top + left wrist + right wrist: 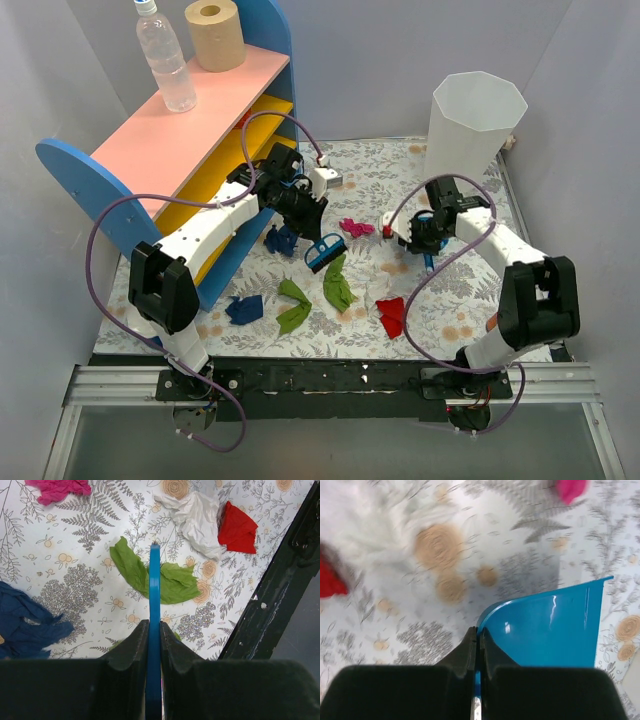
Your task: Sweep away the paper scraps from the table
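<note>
Top external view first: the paper scraps [338, 285] are strewn across the near half of the tabletop [460, 300]. Two green ones lie side by side in the middle, and a navy scrap [244, 308] sits to their left. A second navy one lies up by the pink-and-yellow shelf [200, 140]. There's a red scrap [392, 315] toward the right and a magenta scrap [355, 227] between the two arms.

The left hand [310, 228] reaches in from the shelf side, with the small blue brush [325, 252] at its tip, just above the green pair. The left wrist camera makes the grip plain: the fingers are pressed tight on the brush's thin blue edge. That edge runs straight out over a green scrap [170, 582], and a white scrap [197, 517] lies beyond with red right beside it.

Over to the right hand [420, 240], low over the right side of the cloth, near the tall white bin [470, 125]. Its wrist camera shows the fingers pinching the rim of the blue dustpan [545, 625], which fans out to the right. The cloth below is blurred there, with a sliver of red at the left edge and magenta at the top.

On the shelf top stand a clear bottle [165, 55] and a paper roll [215, 33].
</note>
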Tool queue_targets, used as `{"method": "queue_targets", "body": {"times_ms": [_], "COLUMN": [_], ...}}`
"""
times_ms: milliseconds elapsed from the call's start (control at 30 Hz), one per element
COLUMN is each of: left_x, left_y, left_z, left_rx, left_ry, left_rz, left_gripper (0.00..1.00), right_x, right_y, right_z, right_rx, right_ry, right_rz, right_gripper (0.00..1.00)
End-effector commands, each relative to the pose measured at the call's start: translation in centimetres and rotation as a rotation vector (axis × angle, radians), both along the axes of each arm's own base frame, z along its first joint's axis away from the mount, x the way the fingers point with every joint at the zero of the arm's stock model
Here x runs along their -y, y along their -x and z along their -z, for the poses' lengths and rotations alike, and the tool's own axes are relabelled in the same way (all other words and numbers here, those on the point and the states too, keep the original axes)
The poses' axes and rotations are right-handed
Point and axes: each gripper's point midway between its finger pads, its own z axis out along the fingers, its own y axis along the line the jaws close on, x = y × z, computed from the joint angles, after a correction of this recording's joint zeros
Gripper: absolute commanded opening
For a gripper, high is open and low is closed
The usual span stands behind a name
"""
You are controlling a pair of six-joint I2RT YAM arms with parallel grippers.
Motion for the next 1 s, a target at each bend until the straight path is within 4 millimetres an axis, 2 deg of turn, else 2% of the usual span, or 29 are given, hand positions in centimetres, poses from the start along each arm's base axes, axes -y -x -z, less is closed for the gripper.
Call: {"method": "queue_targets", "body": {"times_ms": [0,133,167,233,267,300,333,400,433,467,533,567,667,733,800,867,900,967], "left_x": [0.5,0.9,1.1,1.2,1.3,1.4,1.4,1.4,1.5,1.5,1.4,1.3,1.3,1.3,1.3,1.4,1.4,1.2], "left_y": [0.8,0.6,0.7,0.6,0.6,0.5,0.5,0.6,0.6,0.8,0.9,0.9,1.0,1.0,1.1,1.2,1.2,1.3], "left_z": [-1.9,-1.7,-1.6,-1.6,-1.8,-1.8,-2.0,-2.3,-2.3,-2.2,-2.2,-2.1,-2.0,-1.9,-1.7,-1.7,-1.8,-1.8], "left_rx": [0.029,0.019,0.013,0.007,0.005,0.006,0.009,0.015,0.017,0.018,0.023,0.021,0.021,0.019,0.010,0.003,0.005,0.003], "left_ry": [0.050,0.057,0.057,0.061,0.065,0.066,0.069,0.072,0.070,0.064,0.063,0.059,0.059,0.060,0.061,0.061,0.061,0.057], "left_rz": [0.025,0.029,0.033,0.031,0.031,0.030,0.028,0.027,0.030,0.032,0.031,0.026,0.026,0.028,0.030,0.028,0.026,0.018], "left_gripper": [0.00,0.00,0.00,0.00,0.00,0.00,0.00,0.00,0.00,0.00,0.00,0.00,0.00,0.00,0.00,0.00,0.00,0.00], "right_x": [3.2,4.1,4.0,4.4,4.3,4.2,3.9,3.2,2.3,2.0,1.0,0.8,1.2,1.7,3.0,4.0,4.7,6.4], "right_y": [5.4,6.9,6.8,7.0,6.9,6.0,5.7,4.7,4.0,3.9,2.6,2.8,3.9,4.7,5.5,5.9,6.4,6.7], "right_z": [0.9,0.8,0.6,1.4,1.6,1.8,1.6,0.9,-0.4,-0.9,-3.4,-4.0,-4.5,-3.8,-2.1,-1.6,-0.5,-0.1], "right_rx": [0.034,0.091,0.123,0.145,0.164,0.206,0.221,0.249,0.267,0.217,0.182,0.103,-0.107,-0.221,-0.266,-0.254,-0.256,-0.233], "right_ry": [0.188,0.236,0.241,0.265,0.267,0.268,0.252,0.205,0.147,0.088,0.004,-0.028,-0.014,-0.003,0.040,0.057,0.078,0.134], "right_rz": [-0.399,-0.503,-0.519,-0.557,-0.552,-0.540,-0.507,-0.432,-0.388,-0.246,-0.098,0.010,0.180,0.320,0.439,0.500,0.531,0.640], "right_gripper": [0.01,0.01,0.01,0.01,0.06,0.13,0.25,0.39,0.82,0.96,0.93,0.92,0.93,0.93,0.88,0.77,0.77,0.79]}}
